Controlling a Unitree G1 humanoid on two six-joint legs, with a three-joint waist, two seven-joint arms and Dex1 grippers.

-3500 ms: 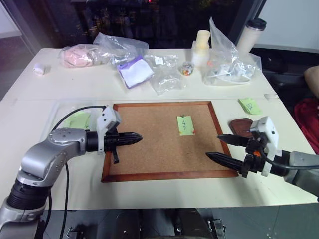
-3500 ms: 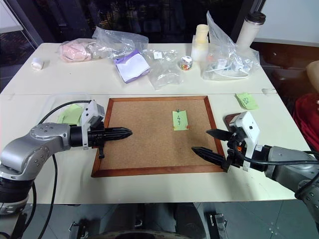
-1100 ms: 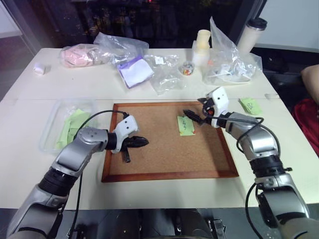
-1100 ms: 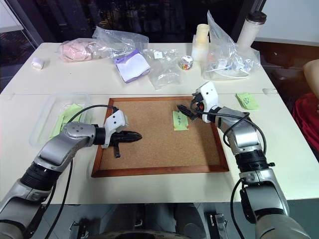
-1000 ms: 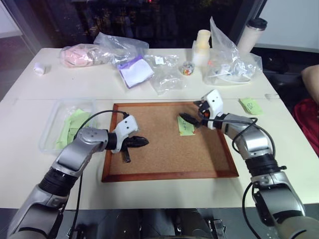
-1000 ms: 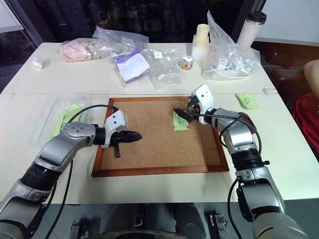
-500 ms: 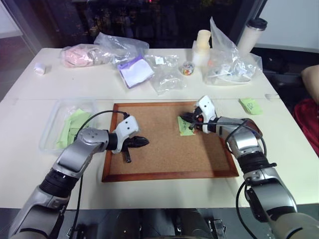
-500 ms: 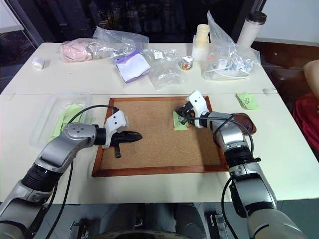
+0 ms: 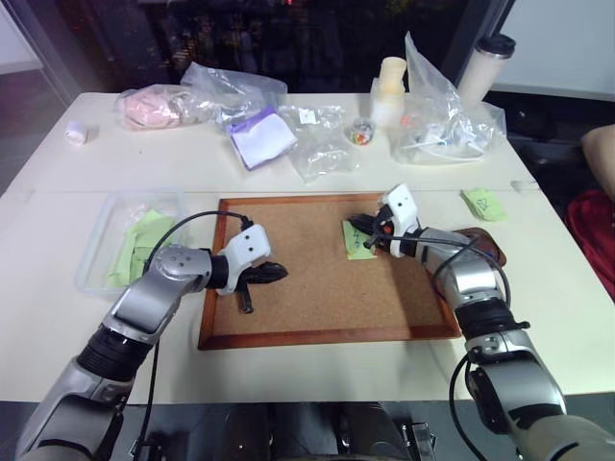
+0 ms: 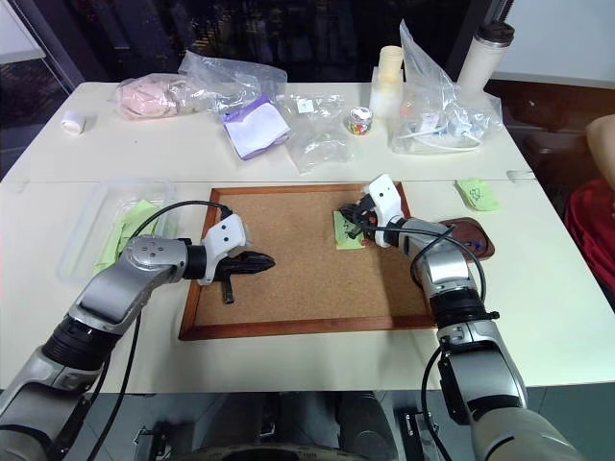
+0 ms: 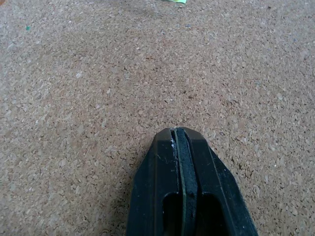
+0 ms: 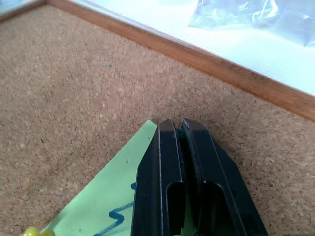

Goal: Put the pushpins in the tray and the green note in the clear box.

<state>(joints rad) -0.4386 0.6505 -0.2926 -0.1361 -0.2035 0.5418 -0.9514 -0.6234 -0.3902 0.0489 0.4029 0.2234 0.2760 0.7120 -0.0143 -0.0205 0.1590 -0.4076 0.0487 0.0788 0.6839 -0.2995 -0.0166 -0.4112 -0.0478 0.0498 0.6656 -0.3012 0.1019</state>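
My right end effector (image 10: pixel 356 221) was clenched at the top edge of the green note (image 10: pixel 347 233) on the corkboard (image 10: pixel 288 288), possibly on a pushpin I couldn't make out. The tray (image 10: pixel 473 236) lay just right; my left end effector (image 10: pixel 261 259) was clenched empty, farther away

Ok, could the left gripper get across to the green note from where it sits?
Probably yes. The shut left gripper sits over bare corkboard, with open cork between it and the green note. But the shut right gripper already sits at the note's upper corner, so they would crowd.
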